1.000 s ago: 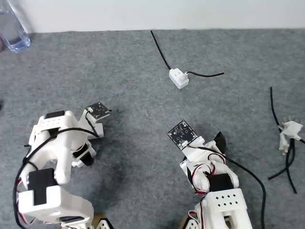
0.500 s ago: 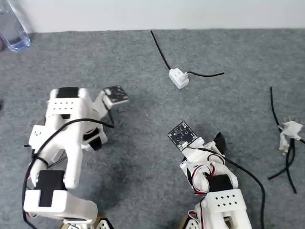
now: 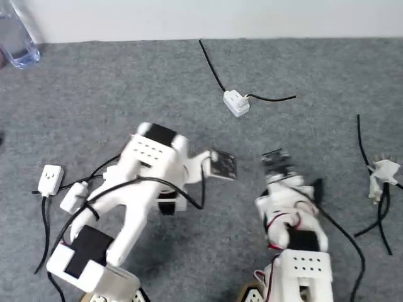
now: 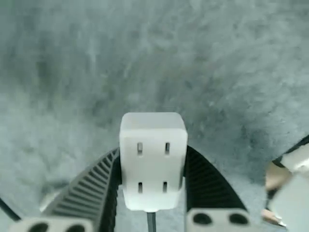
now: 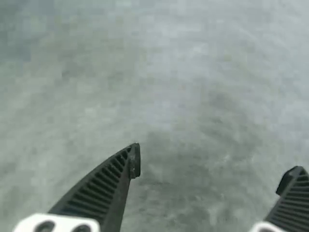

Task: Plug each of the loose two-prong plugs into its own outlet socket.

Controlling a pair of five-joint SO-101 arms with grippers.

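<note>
My left gripper (image 4: 153, 153) is shut on a white outlet block (image 4: 153, 164) with two pairs of slots facing the camera, a black cord leaving it below. The left arm (image 3: 151, 163) stands over the middle of the carpet. My right gripper (image 5: 212, 169) is open above bare carpet, with nothing between its fingers. A second white outlet (image 3: 236, 104) with a black cord lies at the back centre. A two-prong plug (image 3: 382, 171) on black cords lies at the far right. Two more white outlets lie at the left.
A clear plastic bottle (image 3: 16, 38) stands at the back left corner by the white wall. Black cords (image 3: 378, 217) trail over the grey carpet (image 3: 126, 94) at the right edge, and another runs down the left side.
The left arm has swung right to the middle of the carpet, uncovering the two outlets at the left. The right arm has turned a little to the right.
</note>
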